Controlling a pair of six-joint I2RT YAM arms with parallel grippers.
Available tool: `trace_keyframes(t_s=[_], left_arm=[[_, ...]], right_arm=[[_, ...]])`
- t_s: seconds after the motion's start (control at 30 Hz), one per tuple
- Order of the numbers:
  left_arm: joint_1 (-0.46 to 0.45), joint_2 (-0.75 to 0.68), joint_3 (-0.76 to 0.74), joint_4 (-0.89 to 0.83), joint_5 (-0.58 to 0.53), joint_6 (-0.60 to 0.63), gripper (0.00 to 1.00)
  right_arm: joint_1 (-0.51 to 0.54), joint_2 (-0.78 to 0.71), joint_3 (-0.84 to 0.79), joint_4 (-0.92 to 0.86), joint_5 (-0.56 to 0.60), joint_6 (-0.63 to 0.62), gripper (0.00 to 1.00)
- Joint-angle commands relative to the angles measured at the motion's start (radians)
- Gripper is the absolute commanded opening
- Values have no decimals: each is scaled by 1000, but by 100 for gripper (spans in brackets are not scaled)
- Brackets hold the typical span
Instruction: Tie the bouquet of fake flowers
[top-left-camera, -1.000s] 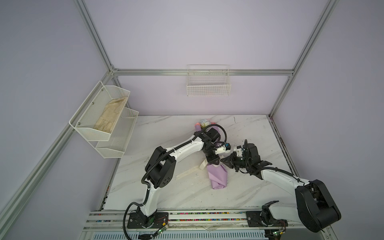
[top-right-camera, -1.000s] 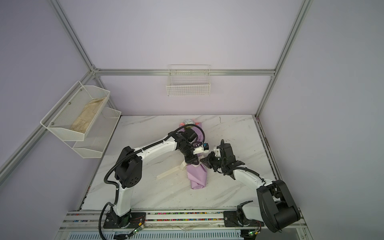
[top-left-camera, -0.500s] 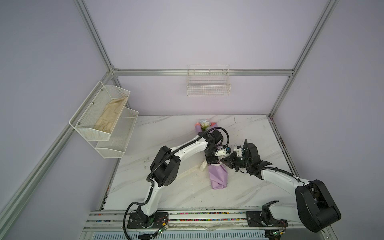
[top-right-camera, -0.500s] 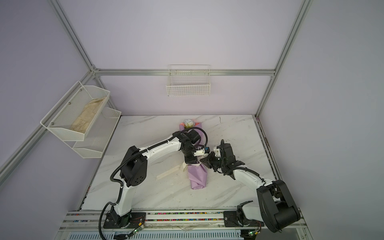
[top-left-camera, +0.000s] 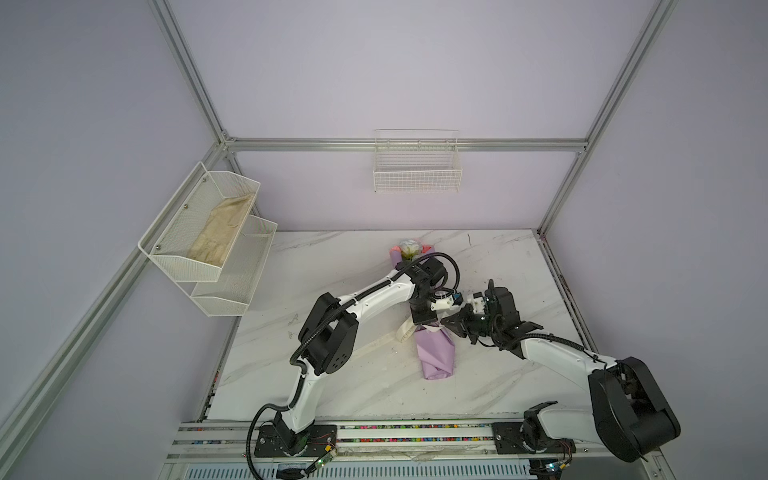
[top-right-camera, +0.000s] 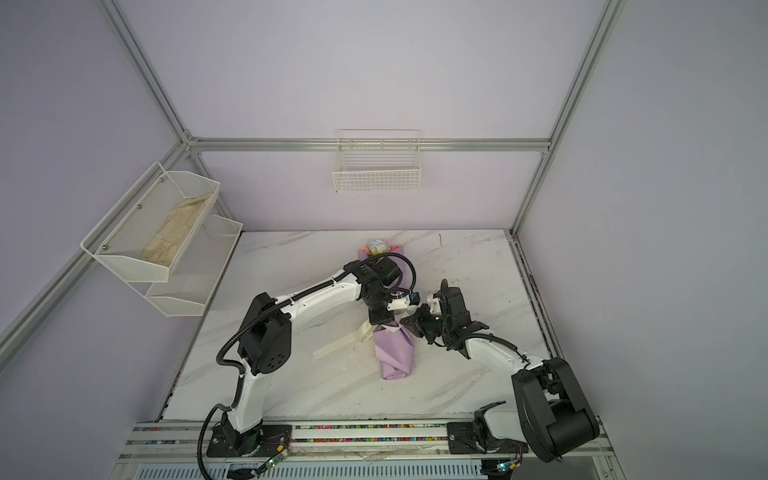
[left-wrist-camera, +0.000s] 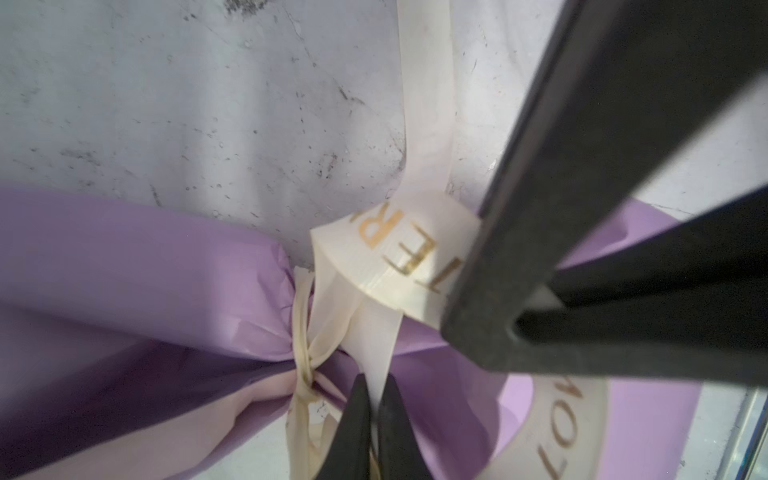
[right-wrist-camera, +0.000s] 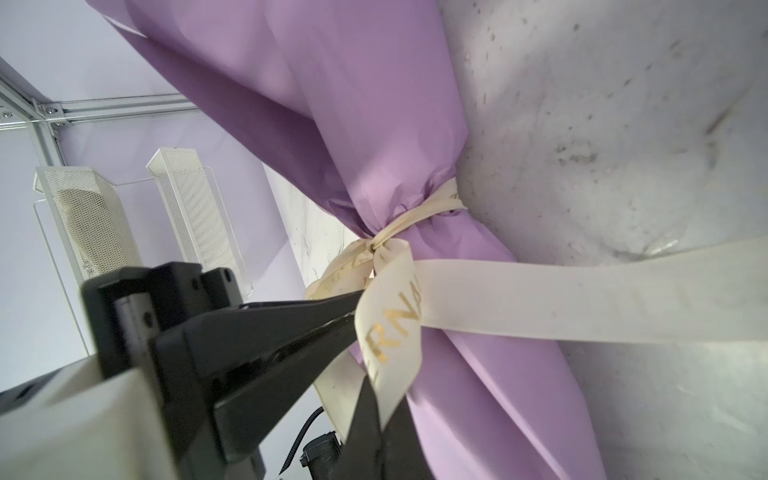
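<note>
Bouquet: the bouquet of fake flowers is a long lilac paper wrap with pale and pink rose heads at one end. It lies flat on the white marble-patterned table at the centre of both top views, blooms toward the upper edge and folded foot toward the lower.

Ribbon: a cream ribbon printed with gold letters circles the pinched waist of the wrap. A first knot sits on it, and one long tail runs off toward the right edge of the right wrist view.

Left claw: the left claw, at the lower middle of the left wrist view, is pressed shut on a flat strand of the ribbon just beside the knot.

Right claw: the right claw, at the bottom of the right wrist view, is closed tight on a curled, lettered length of the same ribbon. In both top views the two claws nearly meet over the waist.

Step in hand: by the look of it, the wrap is bound once and the work is on the second stage — making a bow or a locking knot from the two held strands.

Next move: it probably calls for drawing the strands apart evenly and low over the wrap, so the knot tightens without dragging the bouquet across the table.

Caution: the ribbon looks slick and the paper thin — a jerk could slip a strand free or tear the waist.
</note>
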Motion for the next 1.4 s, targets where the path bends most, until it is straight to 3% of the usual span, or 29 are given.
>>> trace_keyframes(t_s=[0.0, 0.3, 0.33, 0.4, 0.73, 1.2, 1.27, 1.37], left_arm=[[6, -75, 30, 20, 6, -25, 8], [16, -83, 16, 49, 24, -53, 7], [15, -84, 15, 50, 36, -49, 12], [17, -81, 17, 53, 48, -46, 33], [12, -30, 44, 47, 101, 5, 41], [-4, 30, 74, 10, 75, 45, 41], [-7, 34, 83, 9, 69, 49, 37], [-9, 31, 95, 8, 59, 43, 21]], right_arm=[[6, 9, -7, -1, 16, -8, 0], [6, 9, -12, -4, 18, -13, 0], [6, 10, -13, -3, 18, -13, 0], [6, 13, -14, 1, 18, -13, 0], [6, 16, -18, 20, 6, -7, 0], [6, 17, -13, 27, 1, -5, 0], [6, 15, -16, 26, 1, -6, 0], [6, 13, -19, 24, 2, -4, 0]])
